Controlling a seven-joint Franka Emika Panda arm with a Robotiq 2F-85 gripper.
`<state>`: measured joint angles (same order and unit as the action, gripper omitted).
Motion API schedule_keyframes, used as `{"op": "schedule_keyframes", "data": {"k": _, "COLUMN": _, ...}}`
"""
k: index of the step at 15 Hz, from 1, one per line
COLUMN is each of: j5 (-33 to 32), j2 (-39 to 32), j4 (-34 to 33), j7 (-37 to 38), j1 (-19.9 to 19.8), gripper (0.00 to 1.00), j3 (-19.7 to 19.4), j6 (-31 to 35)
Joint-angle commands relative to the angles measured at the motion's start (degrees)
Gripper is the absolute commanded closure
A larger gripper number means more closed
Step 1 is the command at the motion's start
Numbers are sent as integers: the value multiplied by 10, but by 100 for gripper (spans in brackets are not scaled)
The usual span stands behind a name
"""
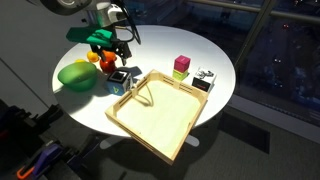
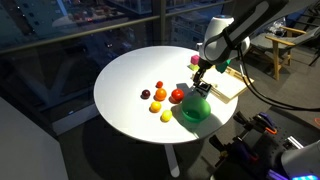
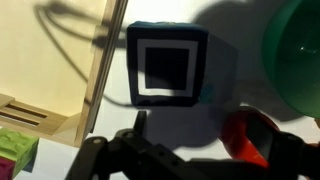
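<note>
My gripper [image 1: 117,55] hangs well above the table, between a green bowl [image 1: 75,75] and a wooden tray [image 1: 155,115]. In the wrist view the gripper [image 3: 200,135] is open and empty. A black cube with a white square frame [image 3: 167,65] lies just ahead of the fingertips, apart from them; it also shows in an exterior view [image 1: 120,80]. A red fruit [image 3: 255,140] sits by the right finger. The green bowl's rim [image 3: 300,50] is at the top right. In an exterior view the gripper [image 2: 200,75] stands by the black cube.
A round white table [image 2: 130,70] holds several small fruits: red [image 2: 177,96], orange [image 2: 160,95], yellow [image 2: 155,107]. A pink and green cube [image 1: 181,65] and a black and white block [image 1: 204,80] stand beyond the tray. The tray's edge [image 3: 60,80] is on the left.
</note>
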<state>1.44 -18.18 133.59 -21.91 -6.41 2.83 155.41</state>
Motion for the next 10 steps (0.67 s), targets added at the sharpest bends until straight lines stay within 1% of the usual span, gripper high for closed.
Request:
{"op": "schedule_keyframes", "data": {"k": 1, "j5": 5, "j2": 48, "j4": 42, "j7": -19, "j1": -9, "gripper": 0, "j3": 11, "j6": 19}}
{"op": "schedule_keyframes", "data": {"k": 4, "j5": 9, "j2": 67, "j4": 50, "j7": -24, "j1": -7, "gripper": 0, "j3": 12, "j6": 17}}
{"op": "schedule_keyframes", "data": {"k": 10, "j5": 16, "j2": 95, "j4": 41, "j7": -23, "j1": -1, "gripper": 0, "j3": 10, "j6": 5}}
